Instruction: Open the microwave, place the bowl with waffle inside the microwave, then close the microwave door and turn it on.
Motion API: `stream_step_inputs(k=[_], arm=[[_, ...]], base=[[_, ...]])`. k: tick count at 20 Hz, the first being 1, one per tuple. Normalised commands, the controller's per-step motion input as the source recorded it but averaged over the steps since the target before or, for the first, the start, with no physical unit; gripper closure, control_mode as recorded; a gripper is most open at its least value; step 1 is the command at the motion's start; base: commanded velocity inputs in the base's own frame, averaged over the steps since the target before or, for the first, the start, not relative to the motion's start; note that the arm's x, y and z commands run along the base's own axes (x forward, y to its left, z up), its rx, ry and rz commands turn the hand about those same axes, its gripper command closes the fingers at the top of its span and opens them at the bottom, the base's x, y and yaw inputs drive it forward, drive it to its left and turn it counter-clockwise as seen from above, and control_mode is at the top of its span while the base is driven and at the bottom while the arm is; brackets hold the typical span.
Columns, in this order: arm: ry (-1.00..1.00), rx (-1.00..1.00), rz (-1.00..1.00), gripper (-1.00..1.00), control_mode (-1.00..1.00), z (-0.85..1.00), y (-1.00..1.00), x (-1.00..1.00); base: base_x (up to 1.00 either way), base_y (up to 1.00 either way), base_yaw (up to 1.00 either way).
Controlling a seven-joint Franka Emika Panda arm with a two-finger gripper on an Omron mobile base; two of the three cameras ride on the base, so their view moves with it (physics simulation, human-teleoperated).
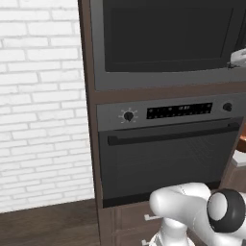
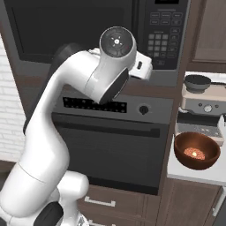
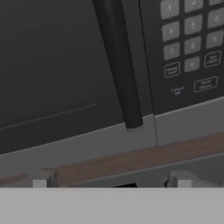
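while the pincer (image 3: 111, 181) hangs spread wide, the microwave door (image 3: 57, 78) sits closed, its handle (image 3: 118, 65) just ahead

- The microwave (image 3: 183, 57) carried a dark keypad (image 3: 188, 39) at the upper right of the hand view; pale keys there read 1, 2 and 3 along the top row, then 4, 5, 6 beneath.
- Lower keys held two-line words too blurred to read.
- The oven (image 1: 168, 153) showed a dark display strip (image 1: 178, 111), centre right of the left base view; its pale marks stayed unreadable.
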Motion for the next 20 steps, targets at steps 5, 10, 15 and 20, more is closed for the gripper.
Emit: stream_step_inputs(k=[5, 10, 15, 20], arm=[[-0.09, 0.0, 0.0, -1.0, -1.0, 0.25, -0.03, 0.37], [-0.11, 0.0, 0.0, -1.0, -1.0, 0.32, -0.05, 0.5], [-0.16, 0.0, 0.0, -1.0, -1.0, 0.34, -0.2, 0.37], [-0.11, 0.0, 0.0, -1.0, -1.0, 0.16, -0.31, 0.33]], base=[[0.0, 0.0, 0.0], [0.0, 0.0, 0.0], [0.0, 0.0, 0.0], [0.0, 0.0, 0.0]])
